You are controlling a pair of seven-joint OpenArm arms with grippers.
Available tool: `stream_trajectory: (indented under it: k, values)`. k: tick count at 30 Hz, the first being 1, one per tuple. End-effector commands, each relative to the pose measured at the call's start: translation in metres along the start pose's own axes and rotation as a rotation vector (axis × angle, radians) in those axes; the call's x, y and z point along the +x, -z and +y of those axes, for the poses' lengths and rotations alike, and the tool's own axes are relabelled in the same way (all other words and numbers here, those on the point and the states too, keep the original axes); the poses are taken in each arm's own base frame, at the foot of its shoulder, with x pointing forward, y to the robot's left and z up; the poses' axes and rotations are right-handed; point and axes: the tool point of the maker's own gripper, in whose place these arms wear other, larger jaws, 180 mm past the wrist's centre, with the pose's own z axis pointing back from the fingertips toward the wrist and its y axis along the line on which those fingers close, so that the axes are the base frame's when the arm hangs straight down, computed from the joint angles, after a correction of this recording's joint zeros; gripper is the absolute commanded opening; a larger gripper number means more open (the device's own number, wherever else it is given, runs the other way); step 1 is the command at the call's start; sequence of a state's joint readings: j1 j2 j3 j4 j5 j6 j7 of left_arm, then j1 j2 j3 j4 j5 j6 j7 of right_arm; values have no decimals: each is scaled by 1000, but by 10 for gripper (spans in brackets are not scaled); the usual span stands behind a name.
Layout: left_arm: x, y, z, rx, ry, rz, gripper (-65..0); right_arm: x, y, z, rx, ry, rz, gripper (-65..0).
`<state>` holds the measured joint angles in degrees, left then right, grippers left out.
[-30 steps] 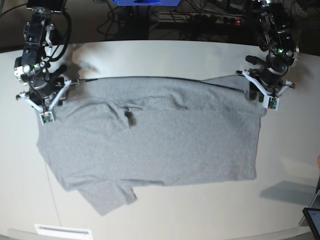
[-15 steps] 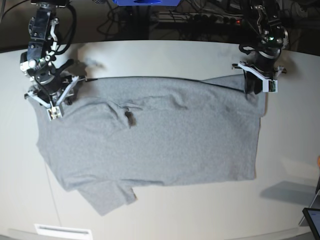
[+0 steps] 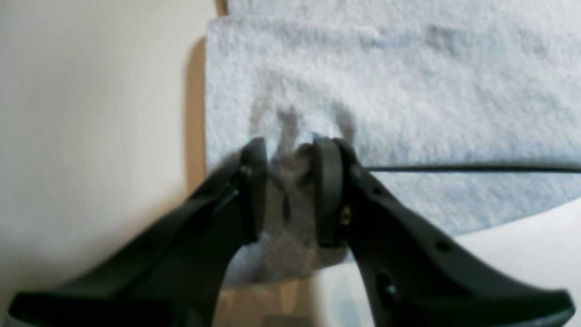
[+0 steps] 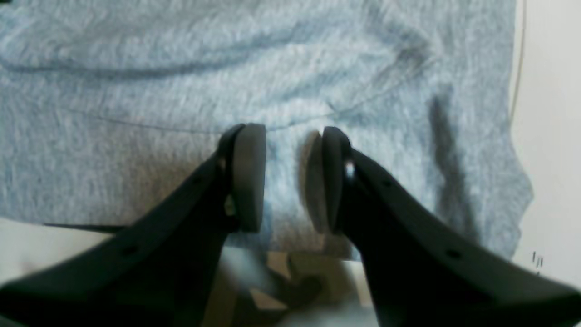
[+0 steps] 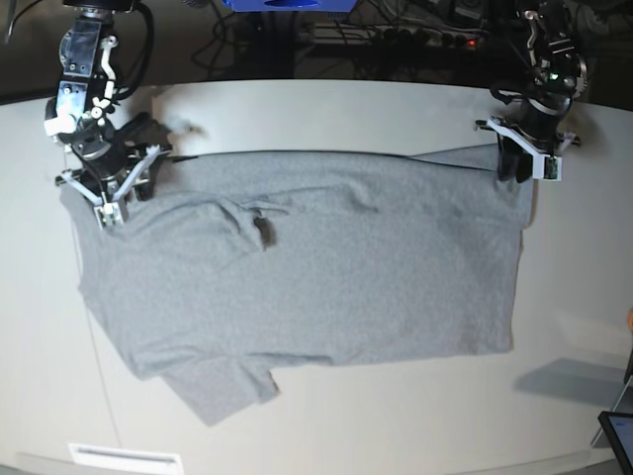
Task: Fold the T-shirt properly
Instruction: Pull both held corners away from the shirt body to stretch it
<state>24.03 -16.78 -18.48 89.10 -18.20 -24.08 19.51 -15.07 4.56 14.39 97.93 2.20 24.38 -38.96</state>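
Observation:
The light grey T-shirt [image 5: 326, 267] lies spread on the table, plain side up, with one sleeve at the front left. My left gripper [image 5: 521, 170] is at the shirt's far right corner. In the left wrist view it [image 3: 290, 190] is shut on a bunched fold of the T-shirt [image 3: 408, 81]. My right gripper [image 5: 107, 206] is at the far left edge of the shirt. In the right wrist view it [image 4: 286, 177] stands with its pads narrowly apart and the T-shirt's [image 4: 136, 81] cloth between them. No lettering shows.
The pale table [image 5: 326, 109] runs past the shirt on all sides. A white label [image 5: 124, 458] lies at the front left edge. A dark flat device [image 5: 618, 435] sits at the front right corner. Cables [image 5: 396, 40] lie behind the table.
Both grippers have moved toward the far edge of the table. The left gripper also went right, and the shirt's right edge shifted slightly right with it.

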Motion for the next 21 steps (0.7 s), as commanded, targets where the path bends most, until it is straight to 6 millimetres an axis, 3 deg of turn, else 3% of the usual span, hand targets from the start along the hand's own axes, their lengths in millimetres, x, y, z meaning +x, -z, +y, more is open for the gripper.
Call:
stream_trajectory:
  k: [1,6,13,19,21]
  values:
    - [6,-2,10,21,34,-5,-477,-20,-3,-2,-9,-17,80,-445]
    - [7,-6,15,18,66,5,-477,-37,-6,12,12,6,107,-445]
    - [-5,-3,-10,-80,138,54,-477,-45,-16,22,21,18,114,-445]
    - [-4,-9,-8,-86,186,62,-477,-50,-31,24,10,6,116,-445]
    - [-5,-12,-16,-103,245,72,-477,-53,-33,25,12,5,121,-447]
